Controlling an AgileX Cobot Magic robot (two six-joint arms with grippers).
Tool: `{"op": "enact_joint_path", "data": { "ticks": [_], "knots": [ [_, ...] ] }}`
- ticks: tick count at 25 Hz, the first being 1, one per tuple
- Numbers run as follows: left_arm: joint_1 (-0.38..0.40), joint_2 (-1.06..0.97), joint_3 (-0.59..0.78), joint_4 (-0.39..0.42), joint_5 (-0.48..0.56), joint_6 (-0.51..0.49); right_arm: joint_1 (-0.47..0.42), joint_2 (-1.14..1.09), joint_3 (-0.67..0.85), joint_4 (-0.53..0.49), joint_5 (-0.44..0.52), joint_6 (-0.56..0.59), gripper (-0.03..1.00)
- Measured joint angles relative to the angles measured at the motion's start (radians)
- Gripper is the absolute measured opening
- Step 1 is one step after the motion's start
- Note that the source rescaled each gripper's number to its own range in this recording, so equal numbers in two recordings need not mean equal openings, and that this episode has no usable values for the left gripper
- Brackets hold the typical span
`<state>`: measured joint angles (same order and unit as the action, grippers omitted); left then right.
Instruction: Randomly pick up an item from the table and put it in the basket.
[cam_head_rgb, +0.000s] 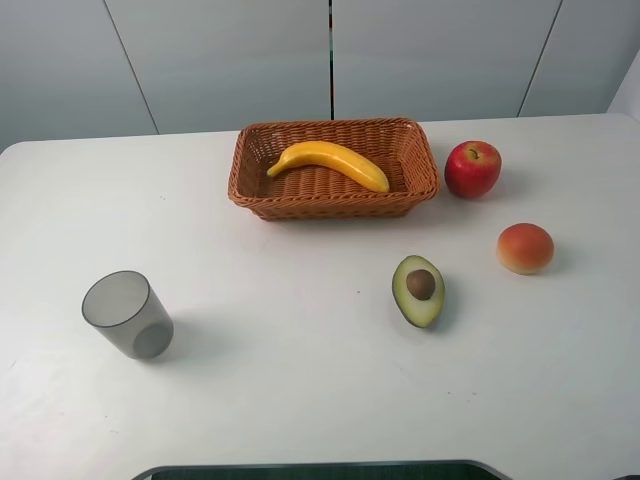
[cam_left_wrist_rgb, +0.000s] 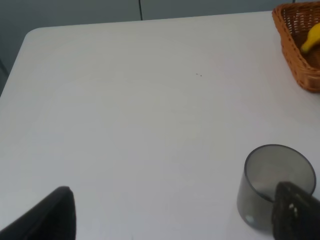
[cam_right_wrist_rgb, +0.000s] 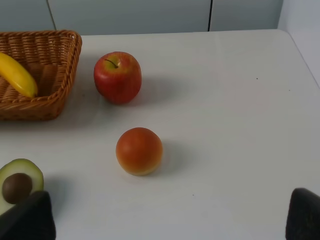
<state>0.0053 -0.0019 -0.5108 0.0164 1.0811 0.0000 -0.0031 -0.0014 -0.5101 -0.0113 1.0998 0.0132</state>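
The yellow banana (cam_head_rgb: 330, 162) lies inside the orange-brown wicker basket (cam_head_rgb: 258, 196) at the back middle of the white table (cam_head_rgb: 300, 380). The right wrist view shows the banana's end (cam_right_wrist_rgb: 17, 75) in the basket (cam_right_wrist_rgb: 64, 85); the left wrist view shows a bit of banana (cam_left_wrist_rgb: 311, 39) in the basket's corner (cam_left_wrist_rgb: 295, 60). Neither gripper shows in the exterior high view. The left gripper (cam_left_wrist_rgb: 175, 220) is open and empty, with dark fingertips (cam_left_wrist_rgb: 50, 217) wide apart above the table. The right gripper (cam_right_wrist_rgb: 170, 225) is open and empty too, its fingertips (cam_right_wrist_rgb: 27, 220) at the frame's corners.
A red apple (cam_head_rgb: 472, 168) stands right of the basket. An orange-red peach-like fruit (cam_head_rgb: 525, 248) and a halved avocado with a brown pit (cam_head_rgb: 418, 289) lie in front of it. A translucent grey cup (cam_head_rgb: 127, 314) stands at the front left.
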Motion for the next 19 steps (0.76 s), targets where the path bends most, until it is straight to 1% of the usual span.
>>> {"op": "enact_joint_path", "data": {
  "ticks": [19],
  "knots": [
    [0.0, 0.0, 0.0, 0.0, 0.0, 0.0, 0.0, 0.0, 0.0, 0.0, 0.0, 0.0, 1.0]
  ]
}}
